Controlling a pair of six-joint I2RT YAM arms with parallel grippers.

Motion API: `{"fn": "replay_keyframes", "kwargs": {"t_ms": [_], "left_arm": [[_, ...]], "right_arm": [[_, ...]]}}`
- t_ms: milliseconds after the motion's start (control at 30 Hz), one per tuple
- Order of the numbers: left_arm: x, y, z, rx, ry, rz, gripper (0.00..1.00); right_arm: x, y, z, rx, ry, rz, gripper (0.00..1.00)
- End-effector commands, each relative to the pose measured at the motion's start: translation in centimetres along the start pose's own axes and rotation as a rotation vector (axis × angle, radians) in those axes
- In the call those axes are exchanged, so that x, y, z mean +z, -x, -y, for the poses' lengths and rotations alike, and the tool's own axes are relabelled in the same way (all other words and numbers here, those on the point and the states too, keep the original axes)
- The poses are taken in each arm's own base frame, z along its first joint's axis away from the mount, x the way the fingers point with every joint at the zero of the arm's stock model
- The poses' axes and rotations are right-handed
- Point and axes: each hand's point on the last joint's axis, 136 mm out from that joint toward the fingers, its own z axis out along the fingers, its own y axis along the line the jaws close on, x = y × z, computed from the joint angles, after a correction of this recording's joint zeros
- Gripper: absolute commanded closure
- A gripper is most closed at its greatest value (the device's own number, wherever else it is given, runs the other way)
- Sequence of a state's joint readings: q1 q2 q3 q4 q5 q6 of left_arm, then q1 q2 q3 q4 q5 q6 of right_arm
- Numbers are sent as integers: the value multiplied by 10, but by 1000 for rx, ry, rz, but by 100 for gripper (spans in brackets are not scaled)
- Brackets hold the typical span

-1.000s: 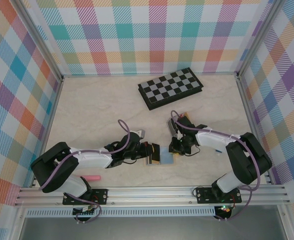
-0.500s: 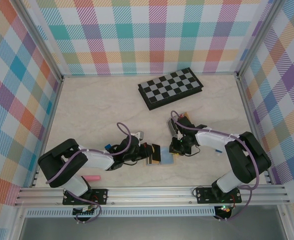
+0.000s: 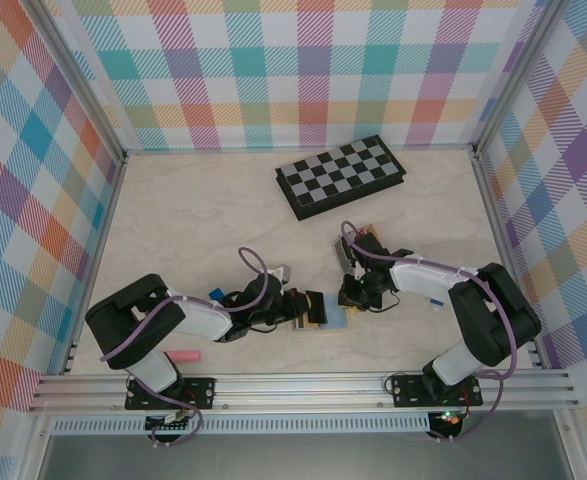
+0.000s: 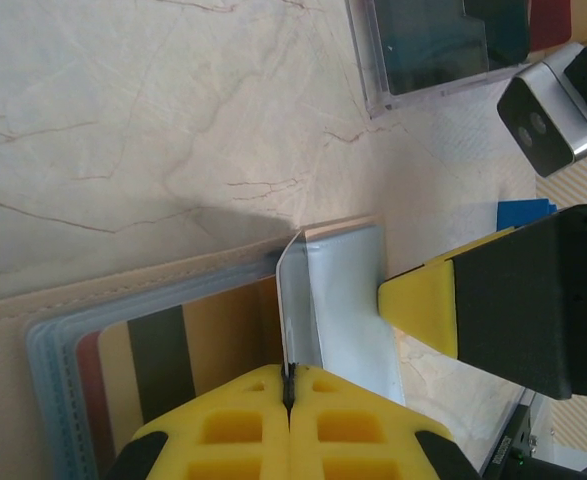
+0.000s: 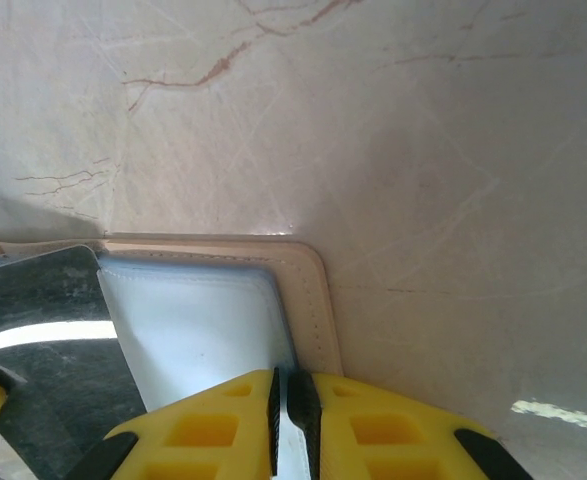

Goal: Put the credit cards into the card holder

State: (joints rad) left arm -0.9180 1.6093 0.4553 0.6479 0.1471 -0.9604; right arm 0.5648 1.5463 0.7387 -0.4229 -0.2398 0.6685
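Left gripper (image 4: pixel 289 382), clenched on a pale inner leaf (image 4: pixel 343 290), is edging further over the card holder (image 5: pixel 313 290), right gripper (image 5: pixel 289 388) pinching its corner, apparently spreading a pocket beside credit cards (image 4: pixel 163 350) sitting inside.

Left hand (image 4: pixel 289 388) pinching grey flap (image 4: pixel 345 292), possibly a card holder (image 4: pixel 83 298) pocket

card holder (image 3: pixel 325 320) on table (image 3: pixel 193 220), near centre | chessboard (image 3: pixel 341 176) behind it | pen (image 3: pixel 183 356) near-left
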Motion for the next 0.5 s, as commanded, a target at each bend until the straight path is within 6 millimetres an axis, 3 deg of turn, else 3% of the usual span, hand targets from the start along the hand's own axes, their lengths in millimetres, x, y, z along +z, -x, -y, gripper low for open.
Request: {"fn": "replay_keyframes", "kwargs": {"t_ms": [0,267,467], "left_arm": [[3,-22,-2,45,29,-80,100],[0,-28,-6,73,67,-111,100],[-6,-24,-31,-18,170,-56,100]], "right_arm": [[19,-13,30,20,-105,-44,83],[19,-12,29,21,-106,-43,83],[20,-12,29,26,-105,-46,83]]}}
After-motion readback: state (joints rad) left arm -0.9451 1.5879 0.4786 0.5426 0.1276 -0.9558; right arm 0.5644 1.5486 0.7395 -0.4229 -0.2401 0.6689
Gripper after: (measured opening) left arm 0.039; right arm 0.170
